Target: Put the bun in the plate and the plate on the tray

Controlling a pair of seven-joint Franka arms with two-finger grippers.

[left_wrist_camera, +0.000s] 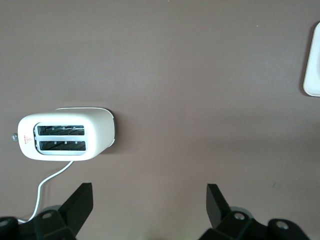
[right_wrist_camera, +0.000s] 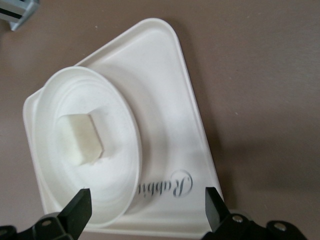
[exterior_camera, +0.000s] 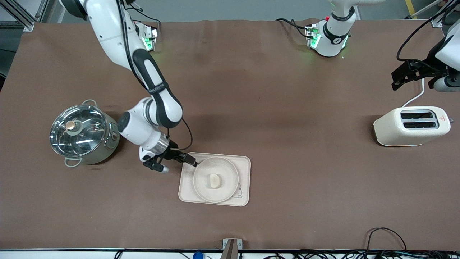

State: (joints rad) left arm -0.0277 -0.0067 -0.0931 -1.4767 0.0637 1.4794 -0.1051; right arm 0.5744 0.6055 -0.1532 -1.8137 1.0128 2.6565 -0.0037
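The bun (exterior_camera: 214, 180) lies in the middle of the round plate (exterior_camera: 230, 169). The plate sits on the rectangular tray (exterior_camera: 187, 190). My right gripper (exterior_camera: 175, 160) is open and empty, low at the tray's corner toward the right arm's end, farther from the front camera than the plate. In the right wrist view the bun (right_wrist_camera: 80, 139), the plate (right_wrist_camera: 115, 130) and the tray (right_wrist_camera: 170, 110) with its "Rabbit" script lie just past my right gripper (right_wrist_camera: 147, 205). My left gripper (exterior_camera: 404, 77) is open and empty, waiting high over the table beside the toaster; its own view shows it (left_wrist_camera: 150, 200).
A cream toaster (exterior_camera: 411, 126) with a white cord stands at the left arm's end and shows in the left wrist view (left_wrist_camera: 65, 136). A steel pot with a glass lid (exterior_camera: 82, 131) stands at the right arm's end, close to the right arm's wrist.
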